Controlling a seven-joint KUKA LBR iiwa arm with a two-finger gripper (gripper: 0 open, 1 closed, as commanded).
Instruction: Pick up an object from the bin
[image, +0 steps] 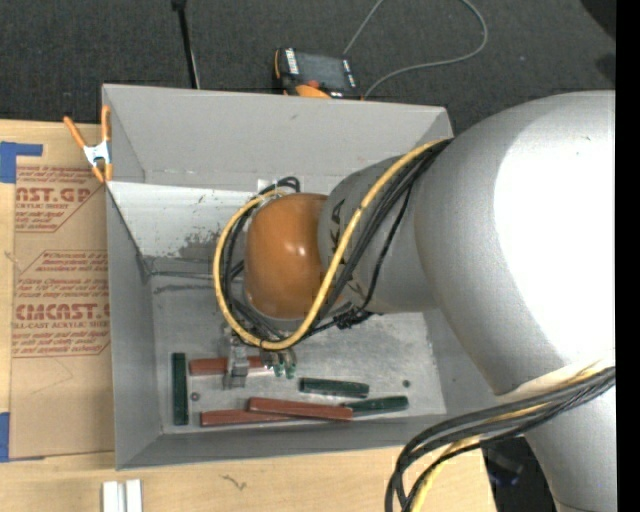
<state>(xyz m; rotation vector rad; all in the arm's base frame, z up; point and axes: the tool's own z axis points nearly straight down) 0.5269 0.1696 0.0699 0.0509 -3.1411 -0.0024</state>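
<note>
Sticks (335, 386), red-brown and green, lie scattered on the floor of the bin (390, 345) along its near wall. My gripper (238, 368) sits low at the right end of the short red-brown stick (208, 367), seemingly touching it; how wide it stands I cannot tell.

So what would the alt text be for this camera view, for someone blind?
A robot arm's gripper hangs low in a grey metal bin, at the end of a short red-brown stick. Nearby lie longer red-brown sticks and dark green sticks.
</note>
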